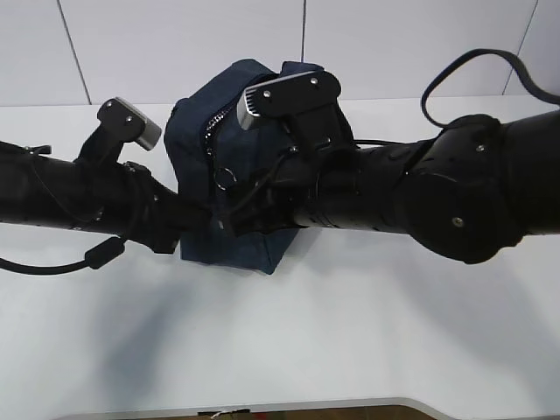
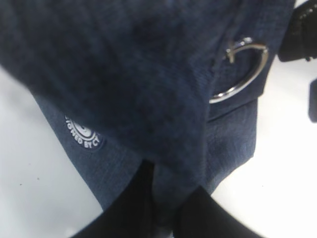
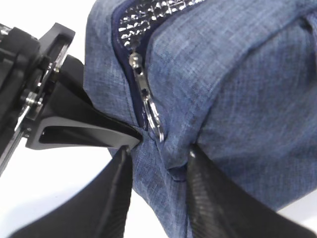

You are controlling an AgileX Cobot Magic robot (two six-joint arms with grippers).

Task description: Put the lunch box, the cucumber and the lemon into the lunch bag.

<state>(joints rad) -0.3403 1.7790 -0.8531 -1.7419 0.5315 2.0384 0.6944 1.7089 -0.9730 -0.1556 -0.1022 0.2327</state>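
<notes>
The navy lunch bag stands mid-frame between both arms. The left gripper pinches its fabric shut, seemingly to steady it, while the right gripper straddles the corner below the zip pull, fingers parted.

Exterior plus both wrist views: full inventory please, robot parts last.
lunch bag: one, dark navy, mid-table between the two arms.
foil lining: silver, showing at the partly open zip.
zip ring pull: one, metal, hanging on the bag's side.
round logo patch: one, white on navy, on the bag's fabric.
table: one, white.
lunch box, cucumber, lemon: none visible in any view.
left hand: black, shut on the bag's fabric beside the zip.
right hand: black fingers either side of the bag's edge, below the ring pull; grip unclear.
</notes>
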